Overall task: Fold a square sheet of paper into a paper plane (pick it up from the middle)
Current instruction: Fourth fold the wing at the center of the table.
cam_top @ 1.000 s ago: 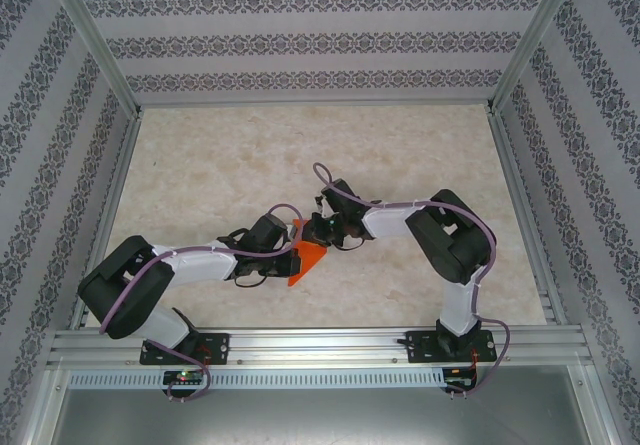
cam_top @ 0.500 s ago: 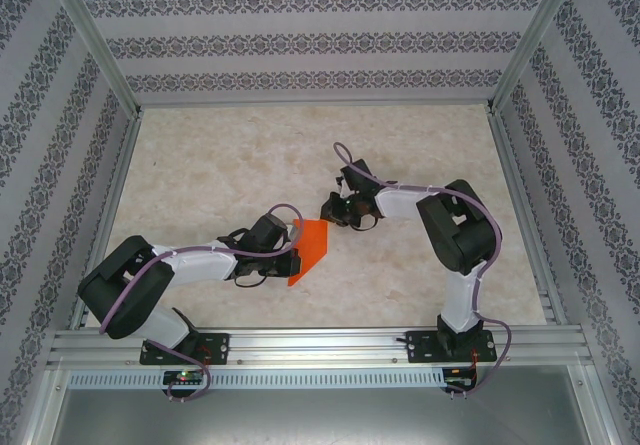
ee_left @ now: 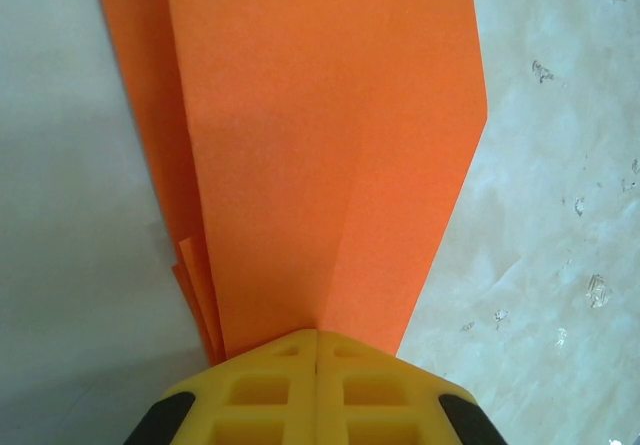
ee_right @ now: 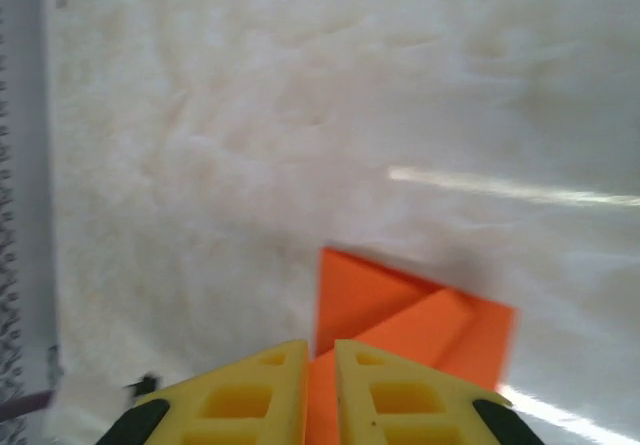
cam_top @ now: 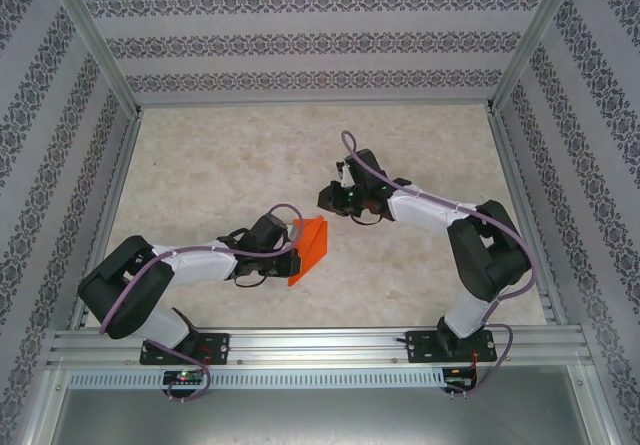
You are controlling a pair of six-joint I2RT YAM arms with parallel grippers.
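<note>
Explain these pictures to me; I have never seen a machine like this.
Two robot arms are bolted at the near edge of a pale table. The overhead picture shows both, the left arm and the right arm. The other two pictures come from a camera on each wrist, looking past yellow fingers. The left tool is clamped shut on a partly folded orange paper. The right tool is apart from the paper, fingers slightly parted, holding nothing.
</note>
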